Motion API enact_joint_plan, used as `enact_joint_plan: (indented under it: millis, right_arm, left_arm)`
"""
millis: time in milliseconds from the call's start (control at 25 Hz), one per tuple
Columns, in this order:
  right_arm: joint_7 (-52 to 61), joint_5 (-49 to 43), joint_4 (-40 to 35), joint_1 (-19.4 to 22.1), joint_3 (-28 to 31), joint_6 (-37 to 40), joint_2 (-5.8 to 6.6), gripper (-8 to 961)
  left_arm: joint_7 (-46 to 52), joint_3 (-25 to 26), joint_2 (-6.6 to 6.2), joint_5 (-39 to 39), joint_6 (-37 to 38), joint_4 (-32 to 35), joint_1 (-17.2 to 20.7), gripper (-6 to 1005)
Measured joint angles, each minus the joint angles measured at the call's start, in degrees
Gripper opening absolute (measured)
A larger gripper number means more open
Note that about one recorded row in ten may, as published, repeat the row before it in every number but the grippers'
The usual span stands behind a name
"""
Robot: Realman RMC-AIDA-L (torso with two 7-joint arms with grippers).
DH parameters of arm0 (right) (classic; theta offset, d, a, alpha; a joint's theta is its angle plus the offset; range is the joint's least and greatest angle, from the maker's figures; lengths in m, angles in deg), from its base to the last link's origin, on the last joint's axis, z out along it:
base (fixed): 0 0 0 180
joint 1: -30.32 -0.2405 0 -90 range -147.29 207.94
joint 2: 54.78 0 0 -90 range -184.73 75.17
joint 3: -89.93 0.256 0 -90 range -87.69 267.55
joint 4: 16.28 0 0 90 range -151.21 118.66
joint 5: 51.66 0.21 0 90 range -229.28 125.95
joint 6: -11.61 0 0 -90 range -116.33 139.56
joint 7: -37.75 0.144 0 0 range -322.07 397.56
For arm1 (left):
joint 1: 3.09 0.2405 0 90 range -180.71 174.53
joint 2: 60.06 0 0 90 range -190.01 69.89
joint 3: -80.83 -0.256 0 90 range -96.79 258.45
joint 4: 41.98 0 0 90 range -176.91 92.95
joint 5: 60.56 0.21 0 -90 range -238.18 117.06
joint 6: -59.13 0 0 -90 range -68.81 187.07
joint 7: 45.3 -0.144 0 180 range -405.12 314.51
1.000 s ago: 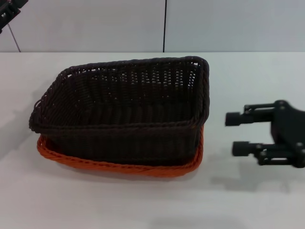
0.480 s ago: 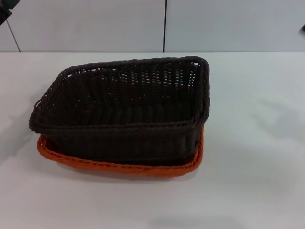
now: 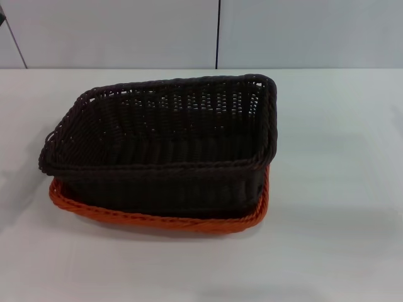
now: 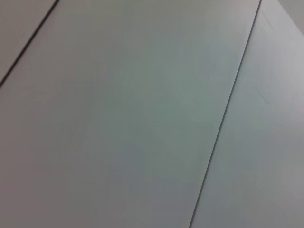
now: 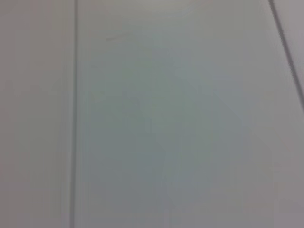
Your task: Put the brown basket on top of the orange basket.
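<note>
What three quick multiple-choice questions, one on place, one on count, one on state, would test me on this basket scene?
1. Where is the brown basket?
A. Beside the orange basket
B. Nested on the orange basket
C. Under it

2. How many baskets are on the table?
A. One
B. Two
C. Three

3. How does the brown basket sit?
A. Upright, open side up
B. Upside down
C. On its side

Answers: 1 B, orange rim shows beneath it; 2 B, one brown, one orange; 3 A, its woven inside is visible.
</note>
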Motion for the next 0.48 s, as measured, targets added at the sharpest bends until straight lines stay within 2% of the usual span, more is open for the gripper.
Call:
enact_joint_plan:
  millis: [40, 80, 160, 200, 360, 440, 480]
  right_arm:
    - [-1.0, 0.8, 0.6, -0.2, 0.2, -0.5, -0.02, 586]
    - [-2.1, 2.0, 1.4, -0.3, 0.3, -0.9, -0.02, 586]
    - [-3.7, 3.9, 2.7, -0.4, 0.4, -1.5, -0.02, 586]
    - [-4.2, 4.6, 3.1, -0.5, 0.5, -1.7, -0.02, 586]
    - [-5.1, 6.2, 4.0, -0.7, 0.8, -2.8, 0.00, 586]
    - [-5.1, 6.6, 4.5, -0.9, 1.0, -3.1, 0.05, 586]
    - [-5.1, 6.7, 4.7, -1.0, 1.0, -3.1, 0.07, 586]
  left_arm:
    - [0.0, 0.0, 0.00, 0.0, 0.0, 0.0, 0.0, 847]
    - [-5.1, 0.5, 0.01, -2.8, 3.7, -5.4, 1.3, 847]
    - [-5.1, 0.5, 0.01, -2.8, 3.7, -5.4, 1.3, 847]
    - [-8.8, 0.5, 0.05, -4.3, 5.9, -7.9, 1.9, 847]
    - [-8.8, 0.5, 0.05, -4.3, 5.9, -7.9, 1.9, 847]
    - [-12.1, 0.5, 0.07, -6.4, 8.5, -10.5, 2.4, 847]
    - [-16.4, 0.5, 0.14, -9.5, 11.9, -14.1, 3.6, 847]
